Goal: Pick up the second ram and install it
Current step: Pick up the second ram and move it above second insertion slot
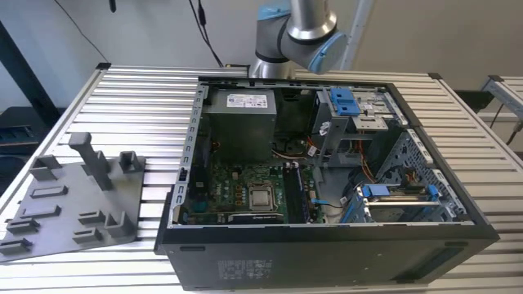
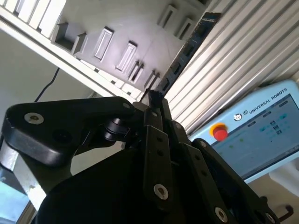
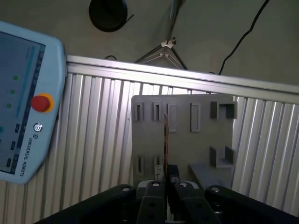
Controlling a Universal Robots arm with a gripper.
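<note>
Status: claw (image 3: 167,179) clamped on the second ram (image 3: 165,140), which it holds by 1 end, edge-on over the grey holder tray (image 3: 187,140) in the first wrist view. Can't tell if the stick is fully clear of the tray. Pick looks about done, install not done. Open PC case (image 1: 327,257) sits just beside the tray on the slatted aluminium table (image 1: 139,92), motherboard (image 1: 237,190) exposed. Teach pendant (image 3: 23,102) lies on the slats near the tray. Room: grey floor, tripod legs (image 3: 163,51), loose black cable (image 3: 243,32).
</note>
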